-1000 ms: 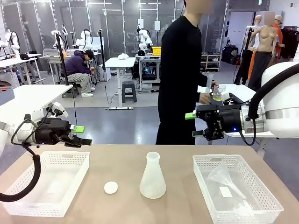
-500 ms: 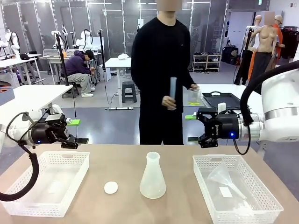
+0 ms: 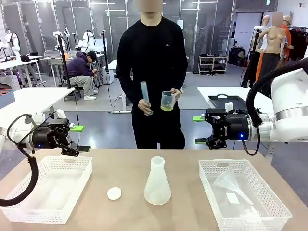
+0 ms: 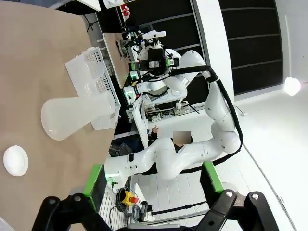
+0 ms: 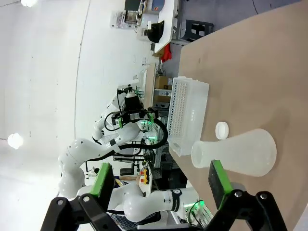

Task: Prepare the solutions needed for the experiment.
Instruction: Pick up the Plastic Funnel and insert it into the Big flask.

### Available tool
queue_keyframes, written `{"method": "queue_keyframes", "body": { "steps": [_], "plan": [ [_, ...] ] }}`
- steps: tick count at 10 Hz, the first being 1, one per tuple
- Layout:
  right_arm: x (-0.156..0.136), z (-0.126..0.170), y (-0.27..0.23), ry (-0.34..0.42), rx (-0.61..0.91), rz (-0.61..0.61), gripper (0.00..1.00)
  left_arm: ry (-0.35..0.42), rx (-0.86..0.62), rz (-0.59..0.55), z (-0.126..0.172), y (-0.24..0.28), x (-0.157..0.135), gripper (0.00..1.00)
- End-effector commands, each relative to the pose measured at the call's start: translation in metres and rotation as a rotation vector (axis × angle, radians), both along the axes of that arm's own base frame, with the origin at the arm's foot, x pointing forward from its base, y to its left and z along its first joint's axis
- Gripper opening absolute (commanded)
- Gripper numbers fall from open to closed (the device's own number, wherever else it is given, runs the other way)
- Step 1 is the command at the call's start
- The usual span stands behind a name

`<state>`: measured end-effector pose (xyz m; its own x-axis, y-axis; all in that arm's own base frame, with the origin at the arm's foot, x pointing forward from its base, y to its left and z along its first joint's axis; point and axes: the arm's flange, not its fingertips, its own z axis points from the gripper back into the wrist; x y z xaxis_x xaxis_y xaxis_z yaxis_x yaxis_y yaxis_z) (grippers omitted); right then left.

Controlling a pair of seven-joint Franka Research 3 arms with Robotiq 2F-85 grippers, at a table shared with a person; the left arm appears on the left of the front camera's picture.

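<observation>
Beyond the table's far edge, in a clear cup (image 3: 167,98) held at waist height by the person (image 3: 154,57): the solutions (image 3: 166,108), a shallow yellow-green layer. At either side, left gripper (image 3: 81,138) and right gripper (image 3: 198,130) spread wide, gripping nothing, well apart from the frosted flask (image 3: 157,183) at mid-table.

The solutions (image 3: 166,108) were a shallow layer of clear lime-yellow liquid at the bottom of a transparent beaker (image 3: 168,98), held upright in the person's hand (image 3: 176,93) beyond the table (image 3: 187,211).
</observation>
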<state>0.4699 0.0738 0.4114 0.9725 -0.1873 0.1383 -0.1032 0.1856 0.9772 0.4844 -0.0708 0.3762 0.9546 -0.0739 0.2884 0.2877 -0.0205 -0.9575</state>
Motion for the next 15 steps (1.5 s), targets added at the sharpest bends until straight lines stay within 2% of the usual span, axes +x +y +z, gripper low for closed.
{"method": "queue_keyframes", "body": {
  "steps": [1, 3, 4, 6, 7, 8, 9, 10, 11, 12, 15],
  "plan": [
    [-0.002, -0.006, 0.004, 0.031, 0.014, 0.003, 1.00, -0.007, -0.020, 0.014, 0.002, 0.000, 0.001, 1.00],
    [-0.001, -0.002, 0.000, 0.006, -0.003, 0.002, 1.00, -0.007, -0.020, 0.014, 0.002, 0.000, 0.001, 1.00],
    [0.009, 0.008, -0.002, -0.101, -0.062, 0.112, 1.00, -0.007, -0.020, 0.014, 0.002, 0.000, 0.001, 1.00],
    [0.022, 0.040, 0.015, -0.316, -0.553, 0.333, 1.00, -0.007, -0.020, 0.014, 0.002, 0.000, 0.001, 1.00],
    [0.017, 0.057, 0.029, -0.378, -0.709, 0.394, 1.00, -0.007, -0.020, 0.014, 0.002, 0.000, 0.001, 1.00],
    [0.012, 0.066, 0.040, -0.478, -0.864, 0.450, 1.00, -0.007, -0.020, 0.014, 0.002, 0.000, 0.001, 1.00],
    [0.010, 0.069, 0.044, -0.517, -1.032, 0.461, 1.00, -0.007, -0.020, 0.014, 0.002, 0.000, 0.001, 1.00],
    [0.006, 0.070, 0.045, -0.552, -1.130, 0.514, 1.00, -0.007, -0.020, 0.014, 0.002, 0.000, 0.001, 1.00],
    [0.003, 0.067, 0.044, -0.555, -1.180, 0.530, 1.00, -0.007, -0.020, 0.014, 0.002, 0.000, 0.001, 1.00],
    [0.011, 0.078, 0.046, -0.400, -0.845, 0.522, 1.00, -0.007, -0.020, 0.014, 0.002, 0.000, 0.001, 1.00],
    [0.011, 0.078, 0.046, -0.400, -0.845, 0.522, 1.00, -0.007, -0.020, 0.014, 0.002, 0.000, 0.001, 1.00]
  ]
}}
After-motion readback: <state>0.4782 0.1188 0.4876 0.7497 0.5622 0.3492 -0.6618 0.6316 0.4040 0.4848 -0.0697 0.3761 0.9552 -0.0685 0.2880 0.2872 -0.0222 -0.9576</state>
